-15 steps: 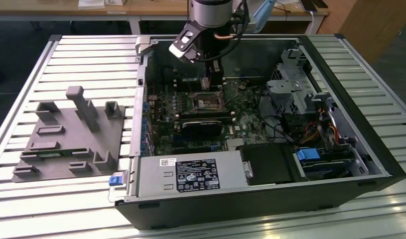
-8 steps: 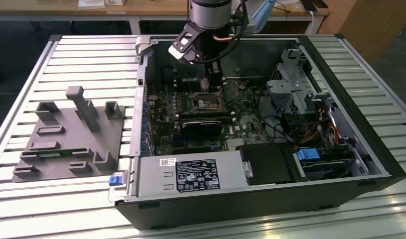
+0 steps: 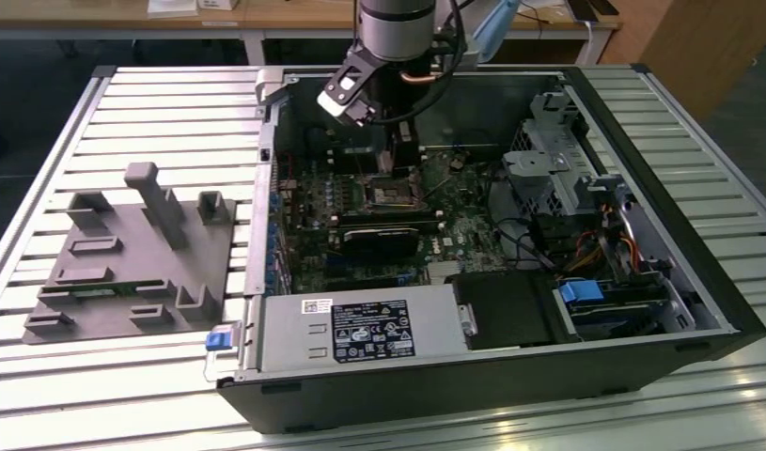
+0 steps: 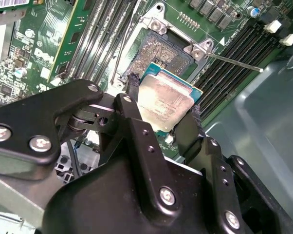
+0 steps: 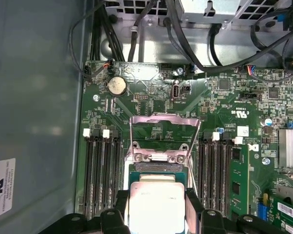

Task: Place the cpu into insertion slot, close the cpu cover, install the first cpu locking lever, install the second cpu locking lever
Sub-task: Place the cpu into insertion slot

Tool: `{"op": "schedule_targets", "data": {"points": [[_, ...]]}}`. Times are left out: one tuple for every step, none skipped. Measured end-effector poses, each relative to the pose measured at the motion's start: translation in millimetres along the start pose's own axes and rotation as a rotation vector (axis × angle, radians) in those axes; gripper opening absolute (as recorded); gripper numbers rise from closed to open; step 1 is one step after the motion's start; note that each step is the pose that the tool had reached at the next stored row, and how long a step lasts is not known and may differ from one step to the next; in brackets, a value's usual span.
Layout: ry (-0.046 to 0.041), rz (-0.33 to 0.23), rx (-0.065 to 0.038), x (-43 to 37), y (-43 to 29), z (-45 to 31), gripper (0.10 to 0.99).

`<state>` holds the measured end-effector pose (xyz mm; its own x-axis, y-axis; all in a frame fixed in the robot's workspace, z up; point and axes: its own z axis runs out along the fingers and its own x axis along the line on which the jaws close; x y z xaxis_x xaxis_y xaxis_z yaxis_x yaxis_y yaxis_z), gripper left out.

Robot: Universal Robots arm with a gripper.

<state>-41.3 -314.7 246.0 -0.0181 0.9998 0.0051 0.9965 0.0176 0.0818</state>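
Observation:
In both wrist views my gripper [image 4: 164,97] [image 5: 156,204] is shut on the cpu [image 4: 168,102] [image 5: 156,207], a flat square chip with a pale metal face, one black finger on each of two opposite edges. The cpu hangs tilted just above and beside the insertion slot [image 4: 158,53] [image 5: 156,167], whose dark pin field lies bare. The cpu cover [image 5: 164,118], a thin silvery frame, stands swung up behind the slot. One thin locking lever [image 4: 234,62] sticks out free beside the slot. In the exterior view the gripper [image 3: 401,160] reaches down into the open computer case over the slot [image 3: 393,194].
Long black memory slots [image 5: 103,170] flank the socket on both sides. In the case sit a black block [image 3: 383,235] in front of the socket, a power supply [image 3: 345,329] and a drive cage [image 3: 546,160]. A grey fixture plate [image 3: 132,254] lies on the slatted table.

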Motion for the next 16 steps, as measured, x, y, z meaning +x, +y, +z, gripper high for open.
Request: {"op": "schedule_targets", "data": {"points": [[0.0,0.0,0.0,0.0,-0.2,1.1,0.541],[0.0,0.0,0.0,0.0,-0.3,2.0,0.541],[0.0,0.0,0.0,0.0,-0.4,2.9,0.541],[0.0,0.0,0.0,0.0,-0.6,3.8,0.541],[0.0,0.0,0.0,0.0,-0.7,4.6,0.541],[0.0,0.0,0.0,0.0,-0.8,5.2,0.541],[-0.0001,0.0,0.0,0.0,-0.8,5.9,0.541],[-0.0001,0.0,0.0,0.0,-0.9,6.2,0.541],[-0.0015,0.0,0.0,0.0,-0.9,6.4,0.541],[-0.0033,0.0,0.0,0.0,-0.9,6.6,0.541],[-0.0039,0.0,0.0,0.0,-1.1,7.1,0.541],[-0.004,0.0,0.0,0.0,-1.2,7.8,0.541],[-0.0041,0.0,0.0,0.0,-1.3,8.8,0.541],[-0.004,0.0,0.0,0.1,-1.4,10.4,0.541],[-0.0041,0.0,0.0,0.1,-1.7,12.1,0.541],[-0.0041,0.0,0.0,0.1,-1.8,13.9,0.541]]}}
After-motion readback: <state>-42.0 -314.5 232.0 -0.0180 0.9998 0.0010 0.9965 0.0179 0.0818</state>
